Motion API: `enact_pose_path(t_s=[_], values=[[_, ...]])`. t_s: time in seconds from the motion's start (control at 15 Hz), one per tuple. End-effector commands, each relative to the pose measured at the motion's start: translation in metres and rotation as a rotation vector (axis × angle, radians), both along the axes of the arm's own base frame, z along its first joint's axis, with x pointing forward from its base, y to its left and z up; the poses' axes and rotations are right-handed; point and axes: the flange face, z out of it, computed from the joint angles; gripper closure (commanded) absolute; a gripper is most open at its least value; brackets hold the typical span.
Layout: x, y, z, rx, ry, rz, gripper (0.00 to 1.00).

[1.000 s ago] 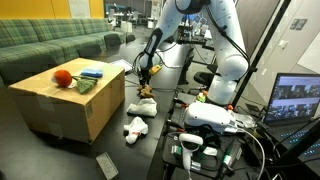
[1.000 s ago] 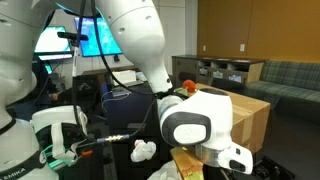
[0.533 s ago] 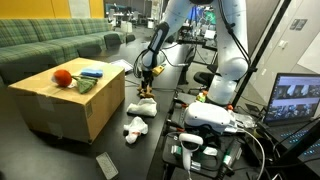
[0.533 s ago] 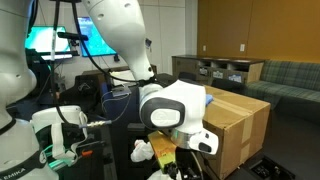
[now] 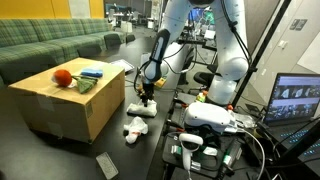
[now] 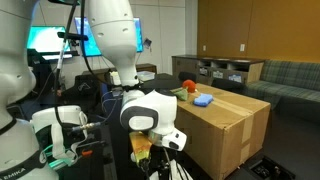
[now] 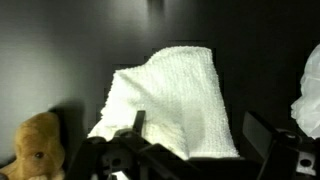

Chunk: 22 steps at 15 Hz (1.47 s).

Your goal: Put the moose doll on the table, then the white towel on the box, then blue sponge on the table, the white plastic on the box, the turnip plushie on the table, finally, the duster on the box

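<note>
My gripper (image 7: 195, 122) is open, its jaws wide apart over the near edge of the white towel (image 7: 175, 95), which lies rumpled on the black table. In an exterior view the gripper (image 5: 147, 92) hangs just above the towel (image 5: 139, 109). The tan moose doll (image 7: 36, 146) sits on the table left of the towel. The white plastic (image 7: 308, 95) lies at the right edge, and on the table in an exterior view (image 5: 134, 127). The red turnip plushie (image 5: 62, 77) and blue sponge (image 5: 91, 72) rest on the cardboard box (image 5: 60, 110). The duster is hard to identify.
A flat grey object (image 5: 107, 165) lies on the table's near end. A white VR headset (image 5: 210, 118) with cables and a laptop (image 5: 297, 100) stand beside the table. In an exterior view the box (image 6: 225, 130) is right of the wrist housing (image 6: 148, 112).
The arm has swung away from the box side at about the same height, from above the moose doll to over the white towel. The jaws stay open.
</note>
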Motion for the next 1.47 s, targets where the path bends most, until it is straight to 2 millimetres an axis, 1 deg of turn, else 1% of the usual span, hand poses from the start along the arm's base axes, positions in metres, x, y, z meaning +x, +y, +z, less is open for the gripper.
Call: enact_pose_path(t_s=[0.0, 0.13, 0.33, 0.47, 0.67, 0.73, 0.8, 0.93, 1.2, 1.33, 1.4], values=[[0.0, 0.015, -0.026, 0.0, -0.07, -0.027, 0.0], [0.002, 0.012, -0.036, -0.015, -0.107, -0.032, 0.0], [0.004, 0.002, -0.05, -0.057, -0.156, -0.038, 0.0], [0.006, -0.004, -0.06, -0.092, -0.169, -0.035, 0.0], [0.006, -0.006, -0.072, -0.137, -0.171, -0.038, 0.0], [0.007, -0.007, -0.075, -0.15, -0.164, -0.044, 0.03], [0.009, -0.007, -0.078, -0.163, -0.157, -0.047, 0.25], [0.01, -0.007, -0.079, -0.184, -0.141, -0.051, 0.29], [0.012, -0.004, -0.067, -0.183, -0.094, -0.033, 0.6], [0.011, -0.002, -0.058, -0.159, -0.048, -0.019, 0.75], [0.01, -0.001, -0.048, -0.137, -0.022, -0.007, 0.82]])
